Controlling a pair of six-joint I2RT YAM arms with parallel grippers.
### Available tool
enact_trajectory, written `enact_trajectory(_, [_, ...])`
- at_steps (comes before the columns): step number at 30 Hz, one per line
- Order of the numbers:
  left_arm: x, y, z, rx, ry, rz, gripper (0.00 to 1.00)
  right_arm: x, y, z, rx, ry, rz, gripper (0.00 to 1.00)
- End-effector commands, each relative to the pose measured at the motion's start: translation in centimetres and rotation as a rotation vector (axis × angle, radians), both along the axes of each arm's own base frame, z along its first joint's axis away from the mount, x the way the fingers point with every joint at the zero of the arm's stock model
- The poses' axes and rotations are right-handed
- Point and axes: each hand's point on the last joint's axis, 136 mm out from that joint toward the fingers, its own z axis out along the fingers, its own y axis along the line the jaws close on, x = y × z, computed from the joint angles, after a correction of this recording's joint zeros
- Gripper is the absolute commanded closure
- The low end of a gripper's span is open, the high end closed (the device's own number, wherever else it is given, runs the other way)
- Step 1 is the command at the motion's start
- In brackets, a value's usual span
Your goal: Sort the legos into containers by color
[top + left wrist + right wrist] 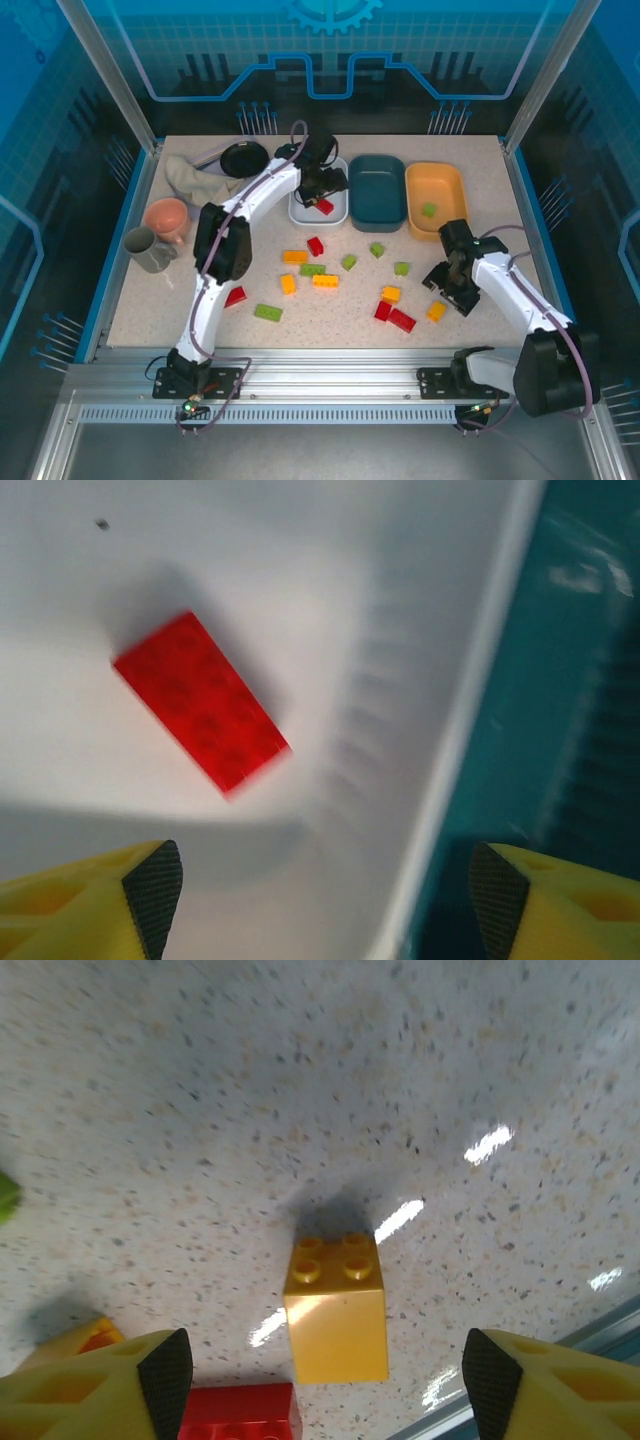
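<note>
Left arm: stretched far forward over the surface [150, 300], bent at the elbow, wrist over the white tray [340, 215]; the left gripper [325, 900] points down into that tray, jaws spread wide with nothing between them

Right arm: folded low on the right side, wrist tipped down; the right gripper [327, 1385] hangs above a yellow brick [337, 1310], jaws wide apart and empty; the brick lies on the surface, clear of both fingertips [165, 1380]

Task things: a red brick [200, 702] lies flat inside the white tray; a green brick [428, 209] lies in the orange tray [450, 185]; the teal tray [377, 195] stands between those two trays; loose bricks [312, 270] lie scattered over the middle of the surface

Edges and room: the white tray's rim runs just beside the teal tray; the yellow brick sits near the surface's near edge, which shows at the lower right of the right wrist view; a second red brick [240, 1412] lies just beside it on the left; bare speckled surface lies beyond it

Hard to make out: the left wrist view is blurred, the red brick's studs faint; a green scrap [5, 1195] is cut off at the frame's left border; an orange-yellow piece [75, 1340] is partly hidden behind the left finger
</note>
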Motion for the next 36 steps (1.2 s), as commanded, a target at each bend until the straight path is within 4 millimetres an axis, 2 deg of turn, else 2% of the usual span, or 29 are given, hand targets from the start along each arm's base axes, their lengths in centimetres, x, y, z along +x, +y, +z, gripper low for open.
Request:
enact_trajectory(1, [-3.4, -1.6, 8.0, -0.092, -0.14, -0.08, 0.19, -1.2, 0.9, -1.6, 0.068, 0.081, -0.033, 0.27])
enact_trajectory(3, [-5.8, -1.8, 8.9, -0.133, -0.161, -0.103, 0.16, -1.4, 1.1, -2.5, 0.076, 0.097, -0.031, 0.3])
enact_trajectory(6, [-9.4, -1.6, 9.3, -0.203, -0.17, -0.117, 0.15, -1.6, 1.1, -3.5, 0.076, 0.124, -0.028, 0.33])
enact_trajectory(9, [-12.7, -0.5, 9.0, -0.24, -0.162, -0.113, 0.15, -1.9, 1.2, -4.3, 0.084, 0.151, -0.03, 0.36])
enact_trajectory(13, [-16.0, 0.7, 8.8, -0.273, -0.159, -0.116, 0.15, -1.6, 1.1, -4.9, 0.084, 0.134, -0.03, 0.53])
enact_trajectory(17, [-18.5, 1.8, 8.4, -0.288, -0.167, -0.124, 0.15, -0.7, 0.6, -4.1, 0.051, 0.084, 0.0, 0.76])
enact_trajectory(20, [-19.7, 3.1, 8.4, -0.289, -0.186, -0.089, 0.14, 0.8, 0.2, -1.7, -0.013, -0.016, 0.064, 0.84])
enact_trajectory(24, [-20.2, 4.9, 9.0, -0.263, -0.213, -0.026, 0.14, 4.3, 1.4, 3.2, -0.08, -0.192, 0.22, 0.86])
enact_trajectory(26, [-20.2, 5.7, 9.5, -0.247, -0.237, 0.009, 0.14, 7.3, 3.2, 6.2, -0.092, -0.286, 0.313, 0.85])
enact_trajectory(29, [-19.8, 6.3, 10.1, -0.234, -0.268, 0.036, 0.14, 11.6, 6.0, 8.4, -0.084, -0.354, 0.432, 0.85])
enact_trajectory(33, [-19.5, 6.9, 10.4, -0.21, -0.275, 0.066, 0.14, 17.4, 9.1, 8.2, -0.044, -0.347, 0.511, 0.85])
enact_trajectory(36, [-19.8, 7.4, 10.2, -0.193, -0.262, 0.083, 0.14, 21.5, 10.7, 5.9, -0.014, -0.267, 0.545, 0.83])
